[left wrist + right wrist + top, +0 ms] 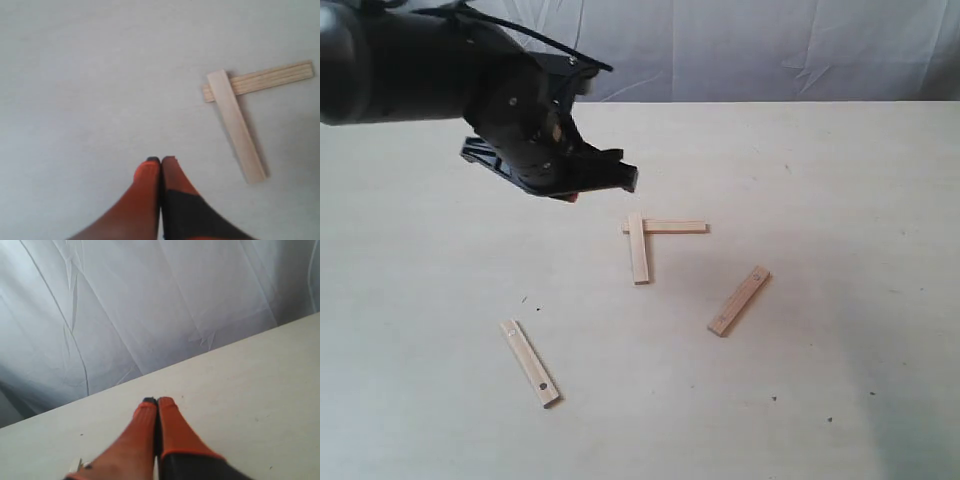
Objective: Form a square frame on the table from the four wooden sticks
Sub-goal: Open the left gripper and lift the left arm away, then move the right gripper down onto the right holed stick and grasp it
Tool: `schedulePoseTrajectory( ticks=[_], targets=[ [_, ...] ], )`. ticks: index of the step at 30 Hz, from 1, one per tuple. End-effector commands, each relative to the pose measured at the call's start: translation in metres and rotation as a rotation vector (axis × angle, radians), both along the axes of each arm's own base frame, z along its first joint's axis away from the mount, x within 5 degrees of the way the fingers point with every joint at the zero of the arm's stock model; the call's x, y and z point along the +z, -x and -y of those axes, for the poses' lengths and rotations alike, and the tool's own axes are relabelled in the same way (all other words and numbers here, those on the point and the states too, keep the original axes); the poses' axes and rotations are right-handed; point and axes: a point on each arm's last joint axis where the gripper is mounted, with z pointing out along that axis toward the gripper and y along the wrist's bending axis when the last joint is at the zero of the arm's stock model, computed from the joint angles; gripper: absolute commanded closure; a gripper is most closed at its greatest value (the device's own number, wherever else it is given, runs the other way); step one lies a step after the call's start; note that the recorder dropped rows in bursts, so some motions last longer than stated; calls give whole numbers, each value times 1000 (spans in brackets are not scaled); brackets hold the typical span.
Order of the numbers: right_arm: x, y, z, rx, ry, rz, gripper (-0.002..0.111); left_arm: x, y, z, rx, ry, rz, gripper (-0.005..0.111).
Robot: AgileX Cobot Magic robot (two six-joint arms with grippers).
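Note:
Two pale wooden sticks form an L near the table's middle: an upright one (638, 248) (236, 126) overlaps the end of a crosswise one (670, 227) (270, 79). A third stick with small dark holes (739, 300) lies slanted to the right. The fourth, also holed (530, 362), lies at the front left. My left gripper (570, 195) (160, 160) hovers above the table, left of the L, shut with nothing between its orange fingers. My right gripper (157, 401) is shut and empty, off to the right side of the table; the exterior view does not show it.
The pale cream table (840, 180) carries a few dark specks. A white cloth backdrop (770, 45) (125, 305) hangs behind the far edge. The left arm's dark body (410, 65) fills the upper left of the exterior view.

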Motion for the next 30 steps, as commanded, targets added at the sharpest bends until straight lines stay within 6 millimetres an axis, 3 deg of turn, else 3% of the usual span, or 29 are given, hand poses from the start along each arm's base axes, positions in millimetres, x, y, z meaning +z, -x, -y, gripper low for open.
schedulePoseTrajectory(
  ticks=[1, 6, 11, 16, 23, 30],
  targets=[
    [31, 0, -6, 60, -21, -99, 109, 16, 8, -33, 12, -28, 8, 107],
    [60, -20, -13, 141, -6, -359, 109, 25, 29, -74, 66, 42, 29, 107],
    [63, -62, -17, 185, -20, -643, 109, 40, 60, -102, 52, 101, 114, 107],
    [46, -102, -17, 162, -75, -770, 109, 63, 86, -110, 55, 137, 246, 107],
    [19, -128, -20, 130, -197, -884, 109, 87, 103, -113, 55, 167, 330, 107],
    [10, -159, -58, 242, -211, -989, 109, 88, 104, -113, 55, 169, 336, 107]
  ],
)
